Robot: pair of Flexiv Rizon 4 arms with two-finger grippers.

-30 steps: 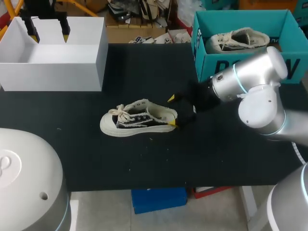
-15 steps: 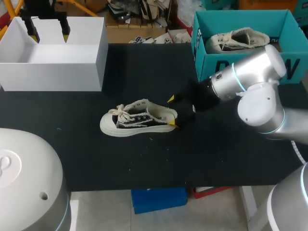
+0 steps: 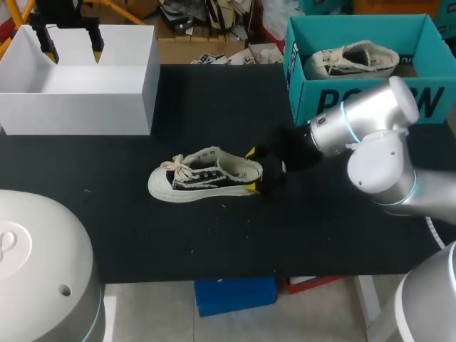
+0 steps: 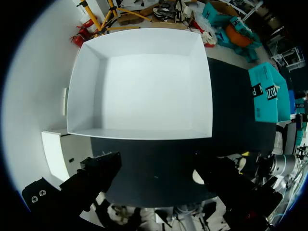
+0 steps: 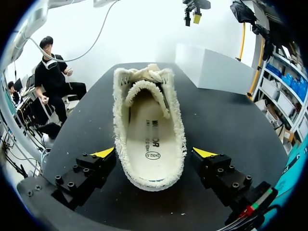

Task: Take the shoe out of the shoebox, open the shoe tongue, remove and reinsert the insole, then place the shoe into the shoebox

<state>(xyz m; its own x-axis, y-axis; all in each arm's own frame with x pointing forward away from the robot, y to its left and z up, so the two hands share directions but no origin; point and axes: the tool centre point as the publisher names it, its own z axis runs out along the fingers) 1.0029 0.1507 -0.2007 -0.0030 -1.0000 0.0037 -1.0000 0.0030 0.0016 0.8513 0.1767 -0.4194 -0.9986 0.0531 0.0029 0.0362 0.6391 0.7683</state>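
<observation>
right fingers [image 5: 103, 153] wide astride shoe [image 5: 119, 115], seemingly clear, wrist shows insole [image 5: 150, 142], left fingers [image 3: 95, 39] wide

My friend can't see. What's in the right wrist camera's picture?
A cream shoe lies on the black table, heel toward the camera, its insole showing. The right gripper is open, one yellow-tipped finger on each side of the heel.

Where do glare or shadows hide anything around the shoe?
Head view: the right end effector is black on the black table, only its yellow tips stand out; the shoe is evenly lit. Right wrist view: insole lit, no glare. Left wrist view: white box bright, corners readable.
</observation>
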